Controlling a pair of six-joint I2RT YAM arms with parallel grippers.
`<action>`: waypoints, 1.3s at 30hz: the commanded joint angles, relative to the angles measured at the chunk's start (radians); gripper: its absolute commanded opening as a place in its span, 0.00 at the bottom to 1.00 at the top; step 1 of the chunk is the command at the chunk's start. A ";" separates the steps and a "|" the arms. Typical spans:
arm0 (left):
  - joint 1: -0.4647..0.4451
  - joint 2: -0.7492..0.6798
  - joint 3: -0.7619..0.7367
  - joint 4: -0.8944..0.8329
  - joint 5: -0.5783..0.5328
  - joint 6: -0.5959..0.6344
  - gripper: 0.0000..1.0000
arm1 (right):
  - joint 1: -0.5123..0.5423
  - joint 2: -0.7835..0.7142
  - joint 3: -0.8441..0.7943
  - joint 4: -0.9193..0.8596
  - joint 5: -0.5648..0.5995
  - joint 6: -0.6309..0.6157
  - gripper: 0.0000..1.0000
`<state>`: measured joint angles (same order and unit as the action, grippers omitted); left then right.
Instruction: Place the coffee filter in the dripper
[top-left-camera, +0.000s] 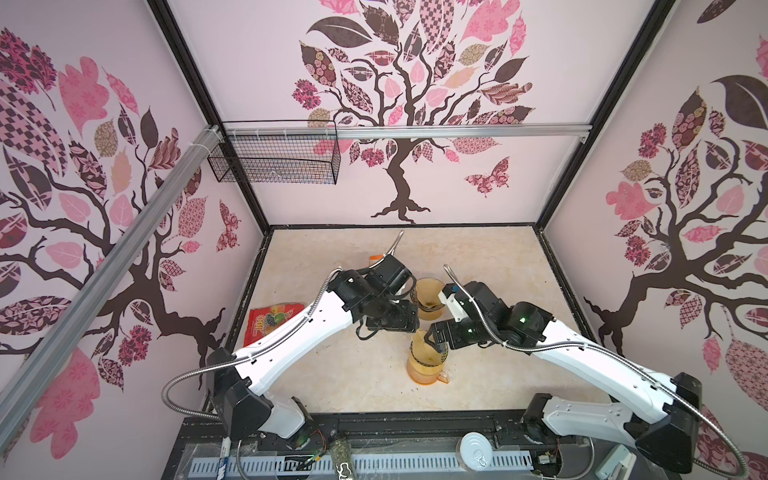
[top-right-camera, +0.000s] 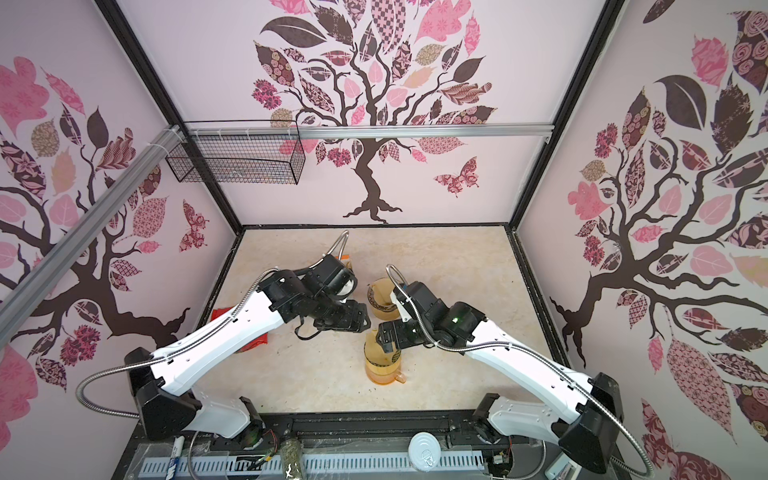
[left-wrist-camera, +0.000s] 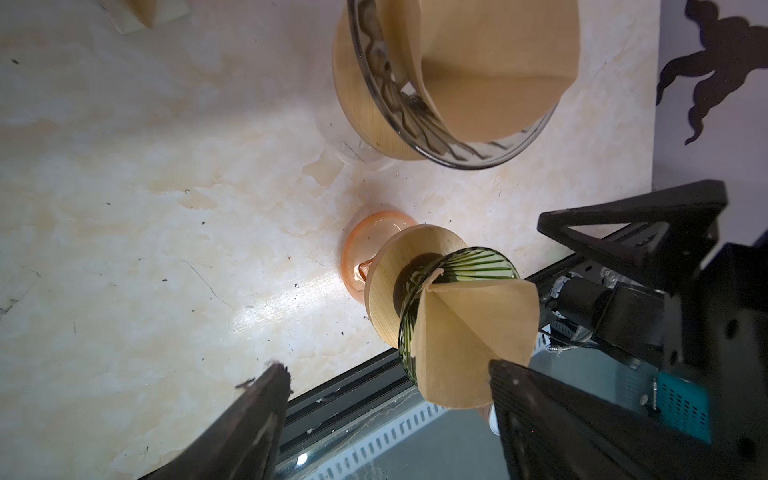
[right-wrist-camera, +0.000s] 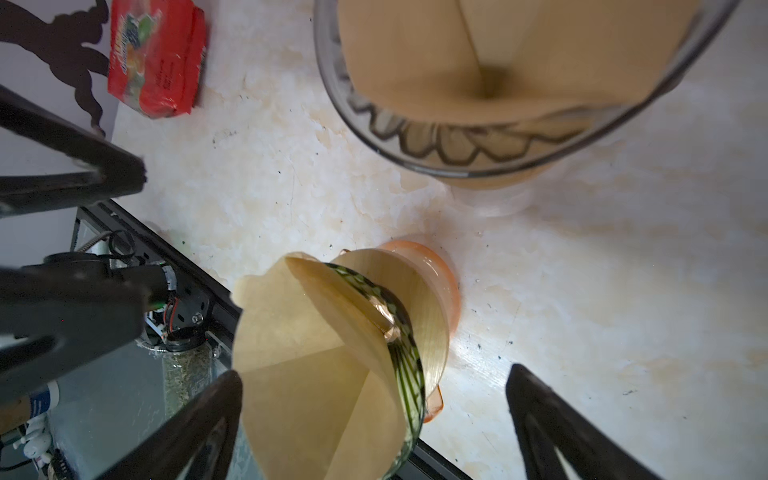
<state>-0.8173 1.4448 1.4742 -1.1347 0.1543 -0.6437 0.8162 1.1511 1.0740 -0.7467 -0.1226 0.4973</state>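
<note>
Brown paper filter (right-wrist-camera: 299, 374) sits in the green glass dripper (right-wrist-camera: 411, 365), poking above its rim. Right gripper (right-wrist-camera: 374, 374) hangs over the dripper, jaws wide apart and empty. Left gripper (left-wrist-camera: 386, 366), beside the dripper, also gapes empty.

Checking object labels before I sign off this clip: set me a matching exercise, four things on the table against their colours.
Things:
1 near dripper
2 far dripper
3 jug
4 packet

Colours:
a red
b ribbed green glass
c orange
d clear glass, dark pattern

Pairs: 1-b, 2-d, 3-c, 4-a
</note>
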 joint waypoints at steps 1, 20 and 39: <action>0.059 -0.065 0.072 0.023 -0.028 0.027 0.83 | -0.022 -0.062 0.155 -0.075 0.120 -0.002 1.00; 0.622 -0.264 -0.324 0.383 -0.547 0.231 0.98 | -0.552 0.020 0.376 0.003 0.230 -0.043 1.00; 0.816 -0.184 -0.939 1.244 -0.543 0.400 0.98 | -0.859 0.230 0.235 0.222 0.144 -0.047 1.00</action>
<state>-0.0025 1.2419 0.5632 -0.0631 -0.3664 -0.2756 -0.0326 1.4097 1.3403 -0.6155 0.0177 0.4637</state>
